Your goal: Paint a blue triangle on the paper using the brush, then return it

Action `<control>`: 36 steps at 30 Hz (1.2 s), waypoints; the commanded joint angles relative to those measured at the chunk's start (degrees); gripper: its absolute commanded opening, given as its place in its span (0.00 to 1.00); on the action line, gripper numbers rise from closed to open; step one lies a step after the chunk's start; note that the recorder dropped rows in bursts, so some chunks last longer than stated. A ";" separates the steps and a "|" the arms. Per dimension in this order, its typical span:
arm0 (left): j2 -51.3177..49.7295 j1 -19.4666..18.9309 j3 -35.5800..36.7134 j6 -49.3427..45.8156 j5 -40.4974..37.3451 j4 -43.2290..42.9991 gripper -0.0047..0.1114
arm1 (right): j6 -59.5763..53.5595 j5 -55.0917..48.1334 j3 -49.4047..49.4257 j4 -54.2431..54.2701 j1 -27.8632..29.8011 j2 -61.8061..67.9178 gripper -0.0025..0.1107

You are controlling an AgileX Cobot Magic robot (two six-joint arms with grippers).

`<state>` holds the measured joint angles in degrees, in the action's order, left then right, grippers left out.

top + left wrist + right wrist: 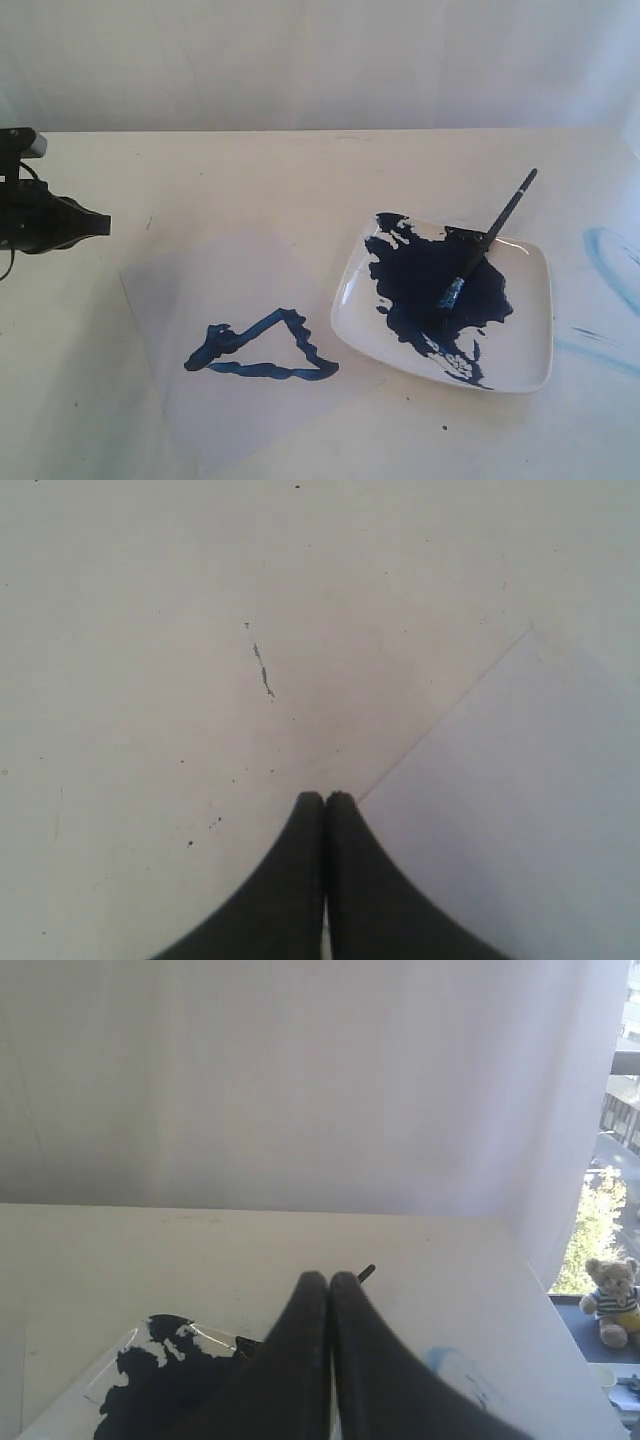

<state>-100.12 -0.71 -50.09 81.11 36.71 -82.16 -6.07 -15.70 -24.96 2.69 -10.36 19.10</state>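
The paper [235, 285] lies flat at front left and carries the blue triangle [275, 372], a wobbly outline with a thick blob at its left corner. To its right, the brush [492, 238] rests on the square white plate [530, 345], its tip in the dark paint pool [430, 285] and its handle sticking out over the far rim. My left gripper [105, 222] hovers shut and empty at the left edge, beside a corner of the paper [520, 780], as the left gripper [325, 798] shows up close. My right gripper [329, 1278] is shut and empty, held high on the near side of the plate [205, 1340], with the brush's handle end [366, 1273] peeking past its fingertips.
Pale blue smears [605, 255] mark the table right of the plate, and the smears [455, 1370] show in the right wrist view too. A white backdrop closes off the far side. A small dark scratch [263, 670] marks the table near the left gripper.
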 commanded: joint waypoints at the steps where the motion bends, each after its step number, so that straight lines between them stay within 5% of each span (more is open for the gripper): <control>1: 0.69 -0.27 0.30 -0.14 -0.82 -0.50 0.04 | -0.82 -0.95 0.34 -0.16 0.16 -1.22 0.02; 22: 0.69 -0.27 0.30 -0.14 -0.82 -0.50 0.04 | -1.82 -0.95 0.34 -0.50 0.16 -1.30 0.02; 36: 0.69 -0.27 0.30 -0.14 -0.82 -0.50 0.04 | -2.70 3.80 12.23 0.60 17.48 -13.23 0.02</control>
<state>-100.12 -0.71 -50.09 81.11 36.57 -82.16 -8.29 -14.50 -16.94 1.60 5.67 7.36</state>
